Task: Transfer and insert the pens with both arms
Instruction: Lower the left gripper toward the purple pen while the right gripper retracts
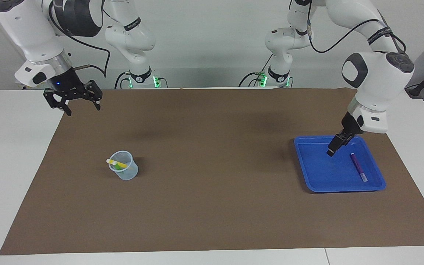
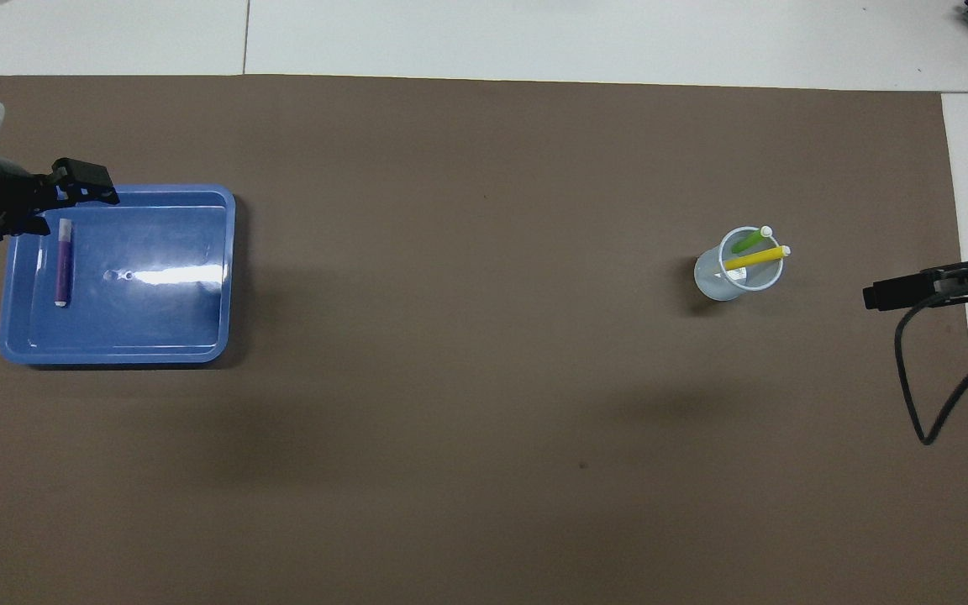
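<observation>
Brown mat [image 1: 212, 191] covers most of the white table [image 1: 9, 154]; a wide bare stretch of mat lies between the cup and the tray.

Clear cup [image 1: 124, 170] stands upright on the mat toward the right arm's end, well in from every mat edge. 2 pens lean inside it: yellow pen [image 2: 754, 258] and green pen [image 2: 750, 240], pale caps poking over the rim.

Blue tray [image 1: 307, 173] sits toward the left arm's end, close to the mat's end edge. Purple pen [image 1: 358, 167] lies flat in it, near the wall at the table-end side, not touching the gripper.

Left gripper [image 1: 331, 151] hangs well above the tray's side farthest from the robots, beside the purple pen, fingers spread, nothing in them.

Right gripper [image 1: 82, 108] is raised over the mat at its own end, well apart from the cup, fingers spread and empty.
</observation>
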You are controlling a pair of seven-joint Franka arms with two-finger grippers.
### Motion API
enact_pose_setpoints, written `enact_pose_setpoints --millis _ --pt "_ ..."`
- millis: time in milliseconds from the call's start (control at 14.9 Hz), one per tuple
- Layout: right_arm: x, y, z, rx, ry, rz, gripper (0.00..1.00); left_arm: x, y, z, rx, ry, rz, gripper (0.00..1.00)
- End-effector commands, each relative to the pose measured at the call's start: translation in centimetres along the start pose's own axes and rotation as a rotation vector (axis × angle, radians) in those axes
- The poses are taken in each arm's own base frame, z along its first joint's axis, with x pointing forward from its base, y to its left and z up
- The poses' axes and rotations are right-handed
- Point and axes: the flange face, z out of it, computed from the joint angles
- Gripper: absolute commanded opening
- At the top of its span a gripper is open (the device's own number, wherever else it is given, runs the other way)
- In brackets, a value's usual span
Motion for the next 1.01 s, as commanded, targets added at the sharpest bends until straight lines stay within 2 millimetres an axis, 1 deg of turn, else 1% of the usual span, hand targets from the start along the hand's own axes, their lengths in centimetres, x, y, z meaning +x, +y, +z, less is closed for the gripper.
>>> enact_pose_setpoints --millis 0,135,202,269,337,538,606,673,740,875,942 --pt "-0.3 -2.0 0.2 -0.009 -0.031 0.038 1.00 0.8 -3.0 2.9 0.023 0.019 0.114 1.00" --pt "-0.5 -2.0 0.2 -0.011 -0.036 0.039 1.00 1.8 -4.5 5.3 0.091 0.027 0.188 1.00" --pt "-0.5 -2.0 0.3 -0.011 -0.042 0.040 1.00 1.9 -4.8 6.3 0.147 0.016 0.259 1.00" --pt "-0.6 -2.0 0.3 -0.013 -0.045 0.040 1.00 2.0 -5.0 7.9 0.171 0.006 0.303 1.00" --pt "-0.6 -2.0 0.3 -0.012 -0.047 0.040 1.00 2.1 -5.5 9.5 0.169 -0.003 0.311 1.00" --pt "-0.7 -2.2 0.2 -0.019 -0.056 0.041 1.00 2.4 -8.7 13.5 0.158 0.005 0.294 1.00" --pt "-0.6 -2.2 0.2 -0.019 -0.057 0.048 1.00 2.5 -9.1 14.5 0.154 0.013 0.292 1.00" --pt "-0.4 -2.2 0.2 -0.017 -0.055 0.056 1.00 2.6 -10.0 14.9 0.154 0.017 0.290 1.00" --pt "-0.3 -2.3 0.1 -0.017 -0.052 0.056 1.00 2.6 -10.4 15.2 0.153 0.017 0.301 1.00" --pt "0.0 -3.5 0.1 -0.013 -0.053 0.050 1.00 2.6 -10.7 15.2 0.152 0.019 0.296 1.00" --pt "0.1 -3.7 0.0 -0.011 -0.048 0.061 1.00 2.6 -11.5 15.4 0.153 0.014 0.285 1.00"
